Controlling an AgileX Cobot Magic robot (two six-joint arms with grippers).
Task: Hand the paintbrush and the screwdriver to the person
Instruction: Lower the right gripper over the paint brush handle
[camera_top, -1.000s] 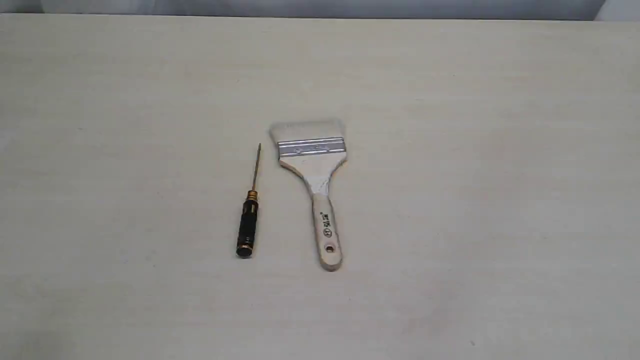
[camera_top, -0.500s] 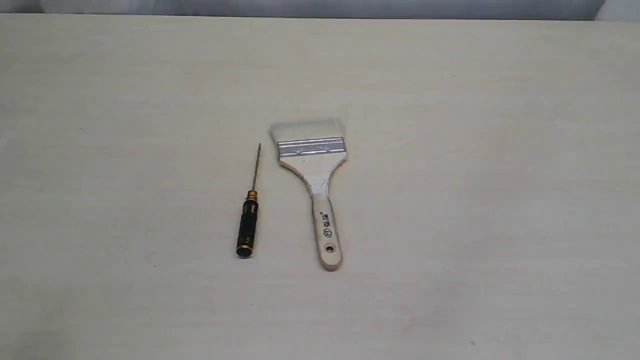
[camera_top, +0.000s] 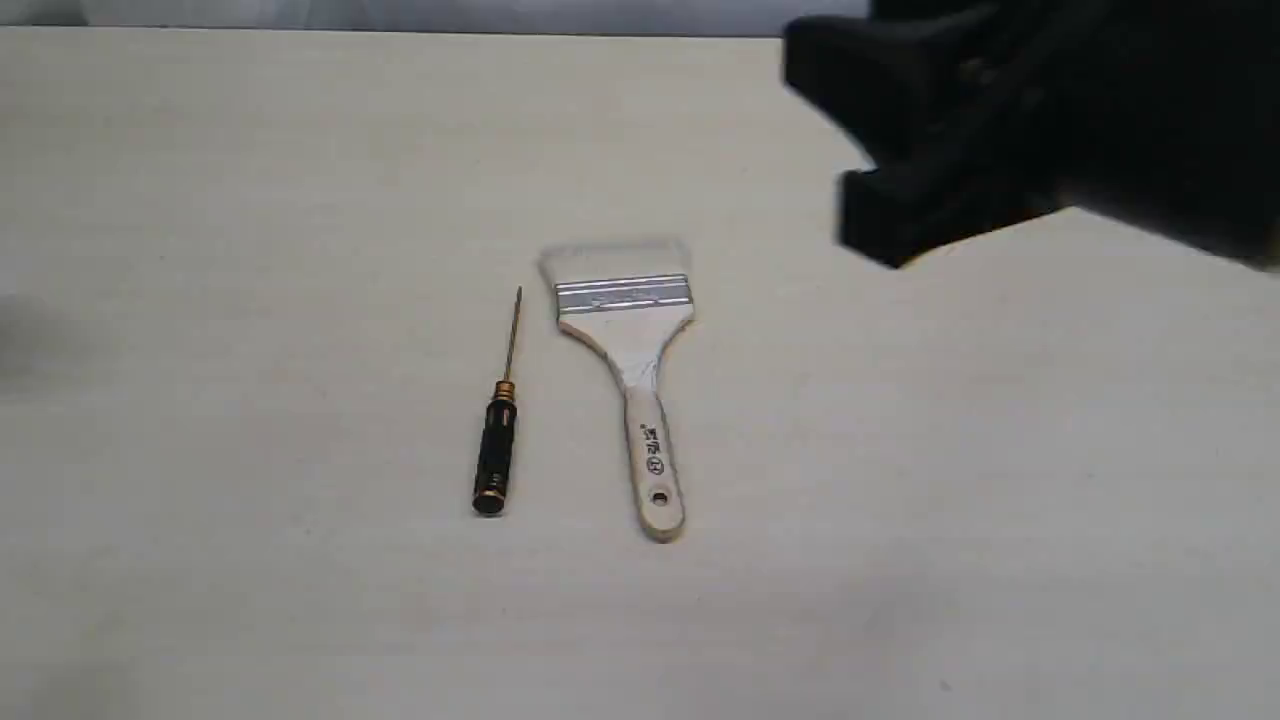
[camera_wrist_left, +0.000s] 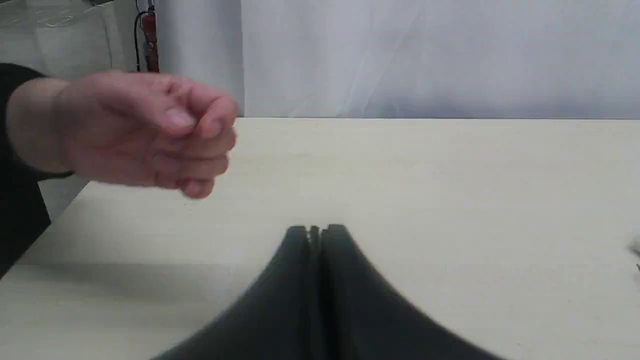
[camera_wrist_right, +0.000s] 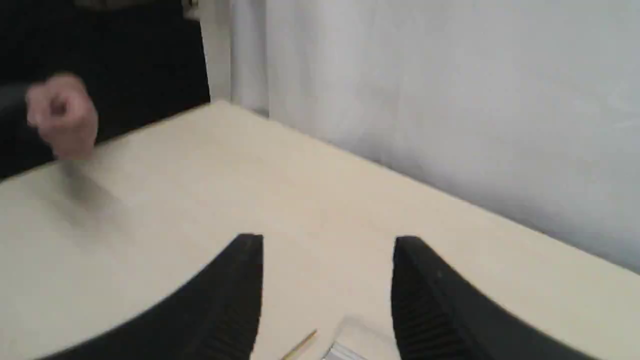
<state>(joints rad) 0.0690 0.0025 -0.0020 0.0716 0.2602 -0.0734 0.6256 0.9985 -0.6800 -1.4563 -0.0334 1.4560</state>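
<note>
Paintbrush (camera_top: 628, 340) lies flat below my right pincer (camera_wrist_right: 327, 245), whose jaws stand parted and empty; screwdriver (camera_top: 497, 440) rests beside the brush. I judge best: descend squarely, jaws straddling the wooden handle. Left pincer (camera_wrist_left: 316, 230) clenched, empty.

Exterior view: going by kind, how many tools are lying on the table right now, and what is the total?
paintbrush: 1
screwdriver: 1
Total: 2
</note>
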